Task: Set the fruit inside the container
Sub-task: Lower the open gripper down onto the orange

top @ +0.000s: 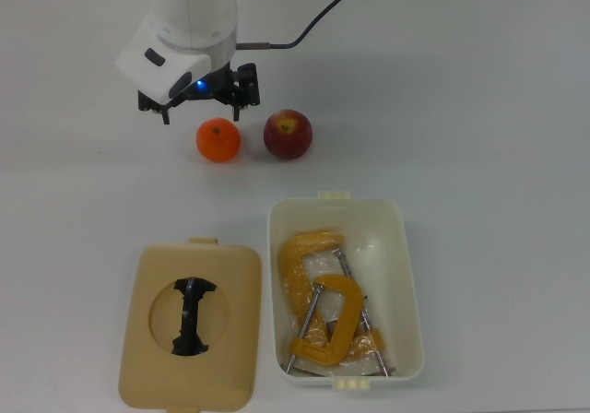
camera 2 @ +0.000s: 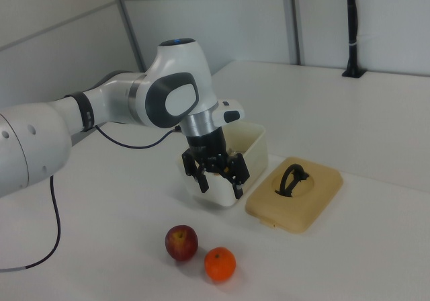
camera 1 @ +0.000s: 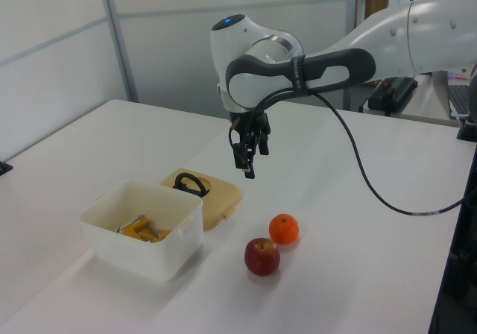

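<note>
The arm's tool (camera 2: 220, 178) points downward in mid-air, its fingers spread apart

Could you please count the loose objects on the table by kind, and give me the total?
Fruits: 2, the mandarin and the apple
Containers: 1, the white tub
Lids: 1, the tan lid
C-clamps: 2, the yellow-orange clamps inside the tub
Total: 6
</note>
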Action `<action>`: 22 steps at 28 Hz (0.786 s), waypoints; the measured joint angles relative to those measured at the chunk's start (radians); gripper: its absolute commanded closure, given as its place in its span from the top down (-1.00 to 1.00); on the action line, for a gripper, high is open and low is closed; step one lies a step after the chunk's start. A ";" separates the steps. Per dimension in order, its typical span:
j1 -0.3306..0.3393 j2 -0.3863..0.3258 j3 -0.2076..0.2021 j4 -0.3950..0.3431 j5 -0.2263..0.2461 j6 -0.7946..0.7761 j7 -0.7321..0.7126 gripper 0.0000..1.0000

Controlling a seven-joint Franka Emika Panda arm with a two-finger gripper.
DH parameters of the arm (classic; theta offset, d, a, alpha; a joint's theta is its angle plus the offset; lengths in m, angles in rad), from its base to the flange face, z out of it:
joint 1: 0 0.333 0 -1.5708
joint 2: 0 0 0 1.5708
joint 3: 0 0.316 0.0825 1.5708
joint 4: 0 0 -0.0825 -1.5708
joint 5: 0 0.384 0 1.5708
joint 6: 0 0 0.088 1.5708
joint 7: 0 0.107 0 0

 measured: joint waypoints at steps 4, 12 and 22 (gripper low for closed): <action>-0.003 -0.009 -0.009 -0.009 0.000 -0.006 0.011 1.00; -0.012 -0.084 -0.023 -0.123 0.001 -0.001 0.005 1.00; -0.006 -0.139 -0.018 -0.341 0.002 0.187 -0.008 1.00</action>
